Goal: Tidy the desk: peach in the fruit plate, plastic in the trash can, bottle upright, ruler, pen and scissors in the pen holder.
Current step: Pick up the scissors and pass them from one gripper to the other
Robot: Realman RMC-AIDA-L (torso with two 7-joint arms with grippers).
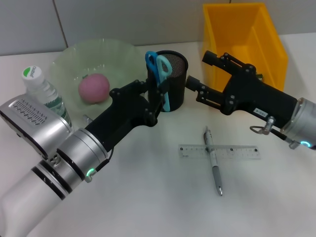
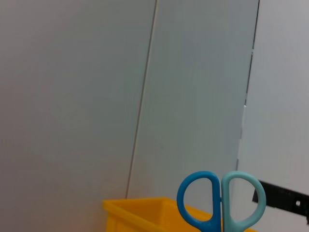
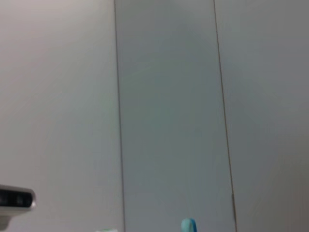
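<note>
1. Left gripper (image 1: 159,101): mine, at the near rim of the pen holder (image 1: 177,85), clamped on the scissors (image 1: 159,74) below their handle loops. The loops stand above the rim; the blades point down, and I cannot tell whether they are inside the mesh or against its outside.
2. Scissors: stiff and light, with smooth plastic loops and slim metal blades. I judge the grip just under the loops sound, since it keeps the points low and the tool upright. My left wrist view shows both loops (image 2: 221,200) side by side, one blue, one pale teal.
3. Pen holder: black mesh cup, upright, likely light enough to tip if nudged.
4. Right gripper (image 1: 198,76): mine, jaws apart, holding nothing, hovering just beside the holder on the trash can side.
5. Pen (image 1: 213,160): lies across the ruler (image 1: 219,151), touching it, on the desk (image 1: 148,197) nearer me than the holder. Slim and slippery; take at mid-barrel.
6. Ruler: clear, flat, thin, hard to lift from a flat surface; an end or edge is the likely purchase.
7. Peach (image 1: 94,88): in the fruit plate (image 1: 118,54).
8. Bottle (image 1: 42,91): upright, beside the plate.
9. Trash can (image 1: 247,39): yellow bin, beyond the right gripper.
</note>
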